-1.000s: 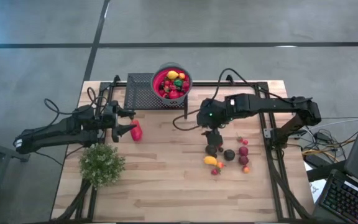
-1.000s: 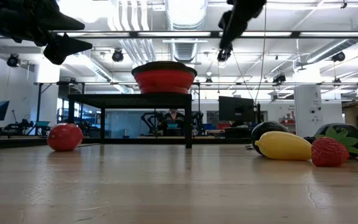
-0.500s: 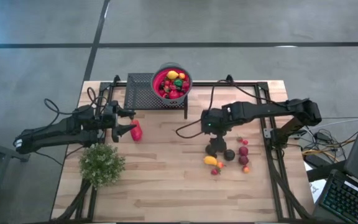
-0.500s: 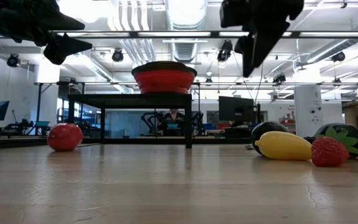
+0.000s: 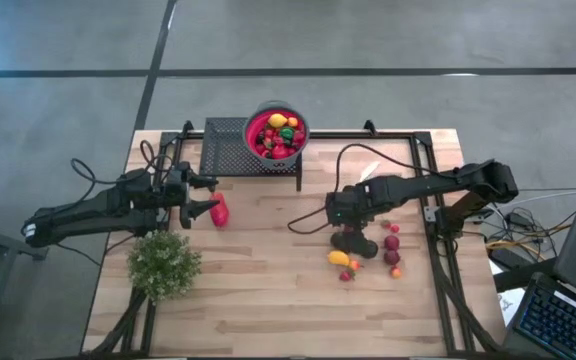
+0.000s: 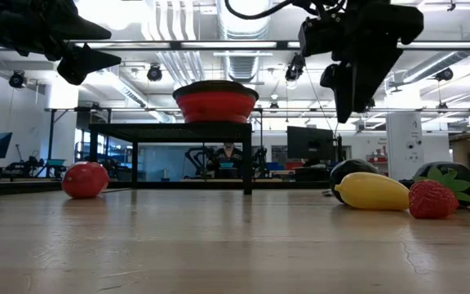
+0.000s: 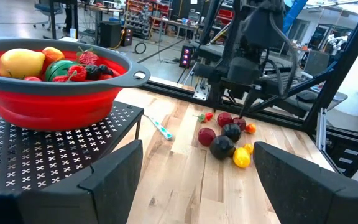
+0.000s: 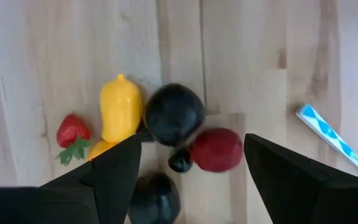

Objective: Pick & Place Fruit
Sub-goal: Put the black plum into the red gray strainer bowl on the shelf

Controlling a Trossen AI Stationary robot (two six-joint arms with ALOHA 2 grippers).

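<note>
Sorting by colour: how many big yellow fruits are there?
2: a yellow fruit in the bowl on the rack, another on the table beneath the right gripper. More may hide in the bowl.

Robotics lab: ceiling ducts, monitors.

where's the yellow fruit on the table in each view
High view: yellow fruit just below the right gripper.
Low view: right of centre, beside a strawberry.
Left wrist view: near side of the cluster.
Right wrist view: left of centre.
Shared landmark: the dark round fruit touching it.
</note>
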